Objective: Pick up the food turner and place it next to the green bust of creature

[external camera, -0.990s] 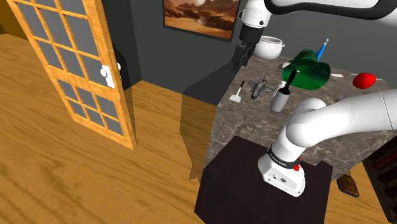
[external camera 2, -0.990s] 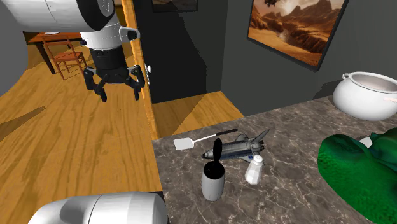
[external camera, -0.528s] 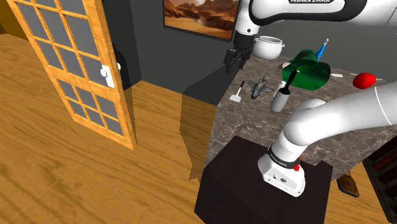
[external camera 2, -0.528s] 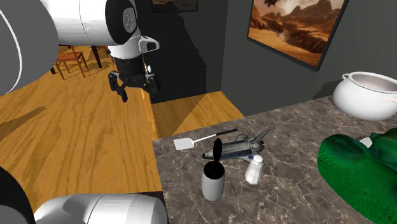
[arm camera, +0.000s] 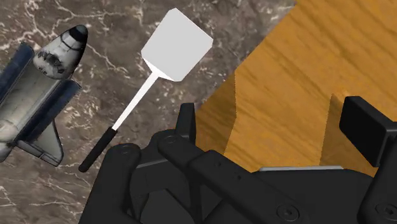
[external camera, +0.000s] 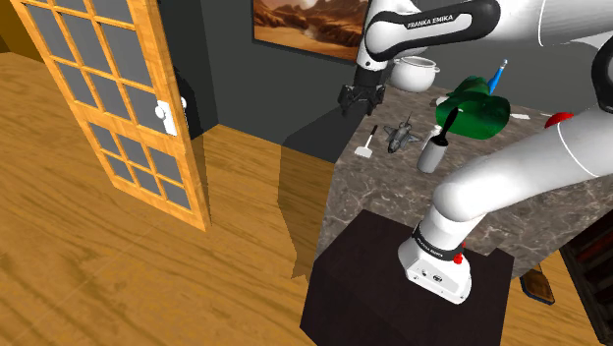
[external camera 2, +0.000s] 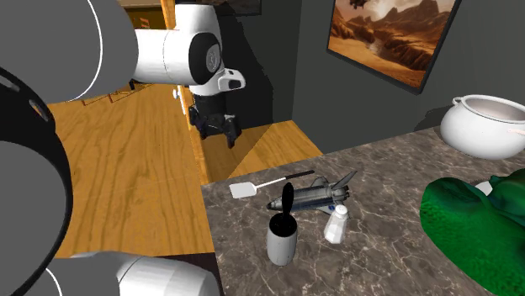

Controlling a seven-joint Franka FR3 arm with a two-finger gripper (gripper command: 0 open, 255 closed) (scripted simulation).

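Fingers [arm camera: 362, 124] are seen spread apart in the wrist view, with nothing clasped. Only wood floor [arm camera: 299, 70] is seen in the gap between them.

Gripper [external camera 2: 217, 137] is held in the air just off the surface [external camera 2: 379, 252], past its edge at the second exterior view's left and over the floor. In the shoulder view the gripper [external camera: 361, 98] is seen above the surface's far corner at that view's left.

Food turner [arm camera: 137, 102] is laid flat on the dark marbled surface [arm camera: 114, 19], near that same edge. White square blade is pointed toward the edge; thin shaft and black grip are run back toward the toy space shuttle [arm camera: 44, 83]. Turner is outside the finger gap, off to the side of one finger, and no contact with it is seen. Grip end is near the shuttle's wing but apart from it.

In the second exterior view the food turner [external camera 2: 273, 182] is placed just beyond the shuttle [external camera 2: 311, 196], with a grey cup [external camera 2: 283, 237] holding a black utensil and a small white shaker [external camera 2: 336, 225] nearer the camera.

Green bust [external camera 2: 475, 227] is set well apart from the turner, toward the surface's opposite side. In the shoulder view the food turner [external camera: 367, 144] and green bust [external camera: 476, 108] are separated by the shuttle [external camera: 399, 135] and the cup [external camera: 430, 155]. A white pot [external camera: 417, 73] is set at the far edge.
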